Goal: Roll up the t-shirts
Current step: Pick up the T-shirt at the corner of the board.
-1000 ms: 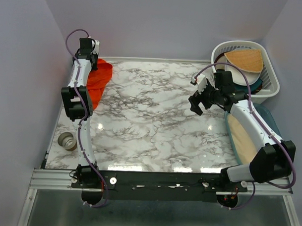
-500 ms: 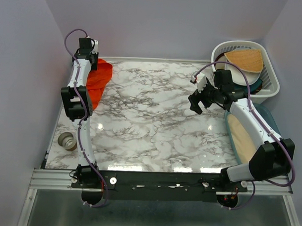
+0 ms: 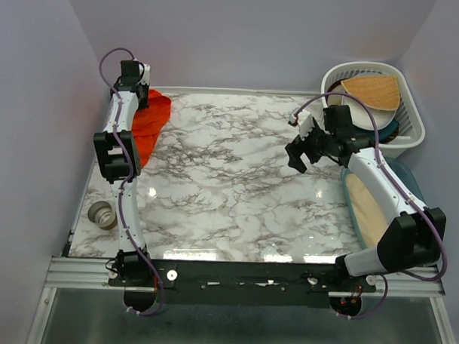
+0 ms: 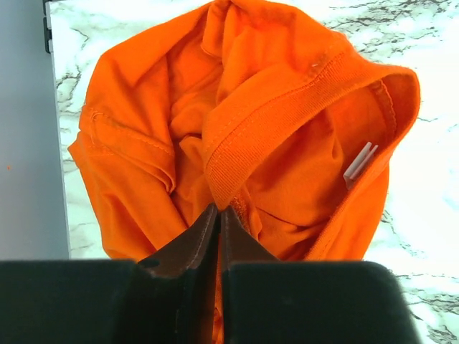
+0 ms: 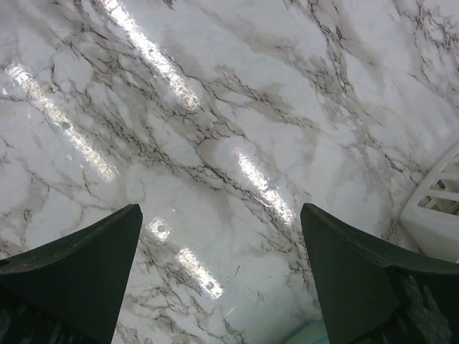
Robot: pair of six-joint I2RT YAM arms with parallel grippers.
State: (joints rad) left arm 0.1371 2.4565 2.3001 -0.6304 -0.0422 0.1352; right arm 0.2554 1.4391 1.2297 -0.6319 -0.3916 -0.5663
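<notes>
The orange-red t-shirt (image 3: 150, 120) lies bunched at the table's far left corner, partly behind my left arm. In the left wrist view the t-shirt (image 4: 237, 115) fills the frame, its ribbed collar running down into my fingers. My left gripper (image 4: 219, 211) is shut on the collar fabric and holds the shirt as it lies on the marble top. My right gripper (image 3: 299, 155) is open and empty above the right middle of the table; in the right wrist view the right gripper (image 5: 221, 222) spreads wide over bare marble.
A white basket (image 3: 412, 129) with a tan cloth (image 3: 372, 90) stands at the far right. A teal tub (image 3: 354, 214) with tan fabric lies along the right edge. A small metal cup (image 3: 101, 213) sits at the near left. The basket's corner (image 5: 434, 208) shows by my right fingers.
My right gripper has barely moved over the table, still open. The left arm and the shirt have not visibly moved.
</notes>
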